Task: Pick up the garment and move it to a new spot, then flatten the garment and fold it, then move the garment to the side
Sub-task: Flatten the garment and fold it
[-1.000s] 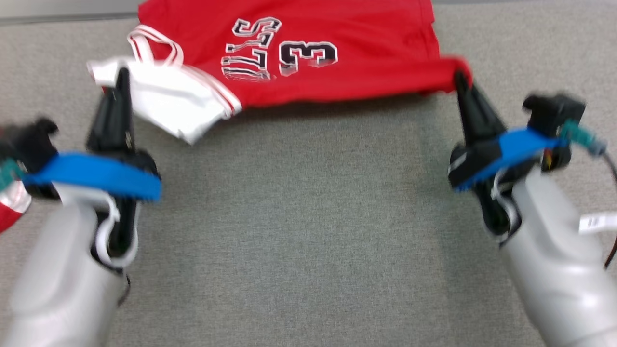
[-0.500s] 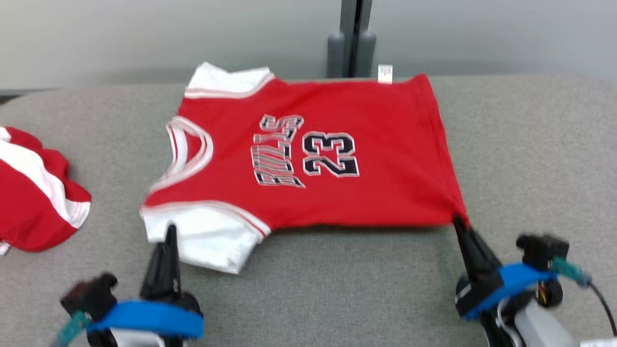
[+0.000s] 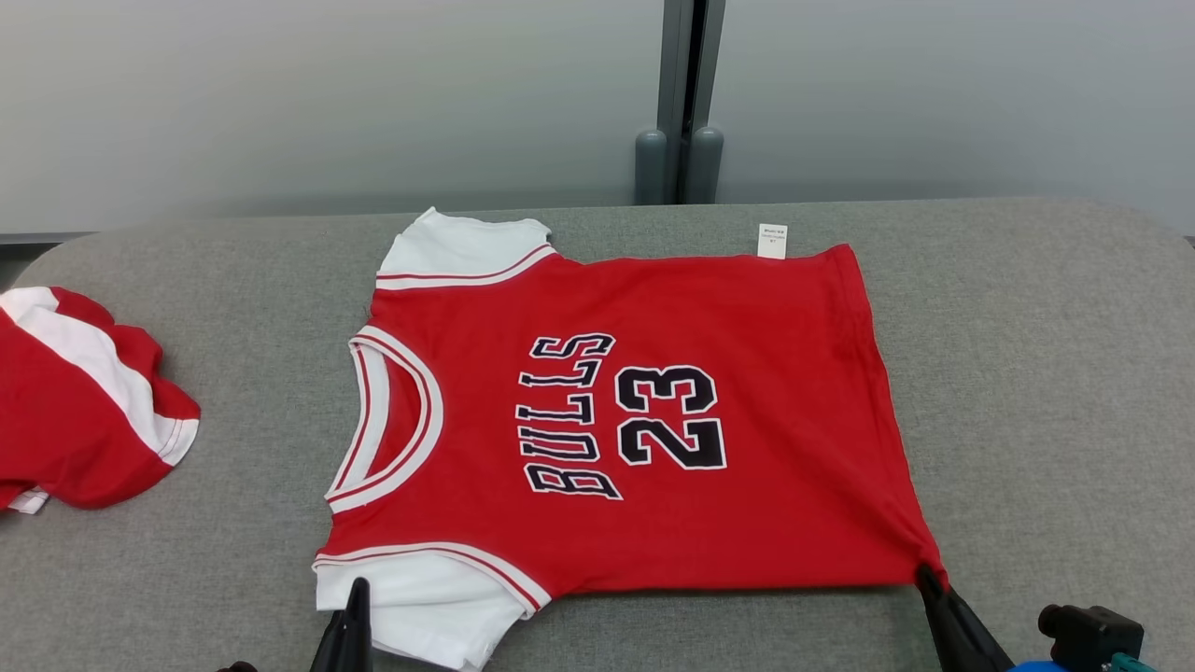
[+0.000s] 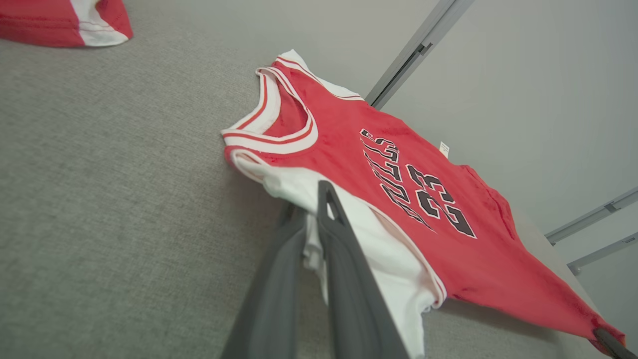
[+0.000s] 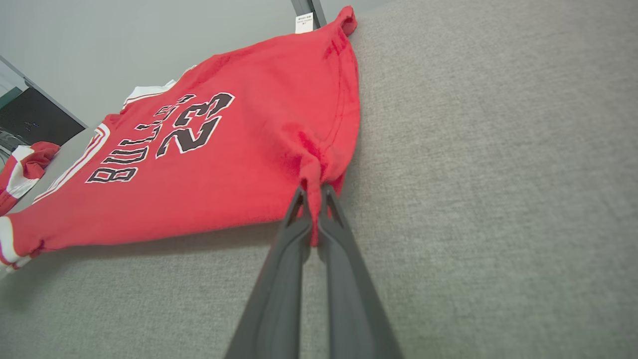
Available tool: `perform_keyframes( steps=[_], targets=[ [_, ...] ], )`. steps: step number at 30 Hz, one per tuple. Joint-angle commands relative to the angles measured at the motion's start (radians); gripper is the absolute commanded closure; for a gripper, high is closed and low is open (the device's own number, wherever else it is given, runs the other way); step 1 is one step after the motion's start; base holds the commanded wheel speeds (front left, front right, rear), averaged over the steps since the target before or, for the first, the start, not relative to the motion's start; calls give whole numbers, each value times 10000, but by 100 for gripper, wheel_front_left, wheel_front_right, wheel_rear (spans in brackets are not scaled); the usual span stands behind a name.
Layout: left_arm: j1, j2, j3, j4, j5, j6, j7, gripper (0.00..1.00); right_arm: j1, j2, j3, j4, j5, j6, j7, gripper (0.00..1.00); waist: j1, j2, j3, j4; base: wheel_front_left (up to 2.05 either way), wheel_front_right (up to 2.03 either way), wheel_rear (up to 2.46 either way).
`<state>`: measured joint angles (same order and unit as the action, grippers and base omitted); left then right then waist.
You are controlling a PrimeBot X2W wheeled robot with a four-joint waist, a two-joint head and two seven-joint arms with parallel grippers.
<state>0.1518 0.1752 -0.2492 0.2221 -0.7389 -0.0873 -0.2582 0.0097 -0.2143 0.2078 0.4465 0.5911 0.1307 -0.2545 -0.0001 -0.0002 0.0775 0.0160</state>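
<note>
The garment is a red jersey with white sleeves and "BULLS 23" on it, spread on the grey table with its neck to the left. My left gripper is shut on the near white sleeve. My right gripper is shut on the near hem corner, pinching red cloth between its fingers. The near edge of the garment is lifted slightly off the table between the two grips.
A second red and white garment lies crumpled at the table's left edge. A grey post stands behind the table against a pale wall. The grey table extends to the right of the jersey.
The head camera has tilted up, so the jersey and grippers sit lower in the picture. The jersey now lies more spread, with both grips held.
</note>
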Motion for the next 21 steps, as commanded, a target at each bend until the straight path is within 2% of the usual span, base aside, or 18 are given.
perform_keyframes(
  steps=[1, 21],
  targets=[
    [8, 11, -15, -43, -2, 74, 3, 100, 169, 44, -133, -145, -130, 1, 108, 100, 1, 2, 20, -24, 0, 0, 0],
    [-1278, 53, -261, 467, -348, -173, 489, 100, -886, 292, -456, -249, -651, 1, 1169, 100, 1, 2, 125, 81, 0, 0, 0]
  ],
)
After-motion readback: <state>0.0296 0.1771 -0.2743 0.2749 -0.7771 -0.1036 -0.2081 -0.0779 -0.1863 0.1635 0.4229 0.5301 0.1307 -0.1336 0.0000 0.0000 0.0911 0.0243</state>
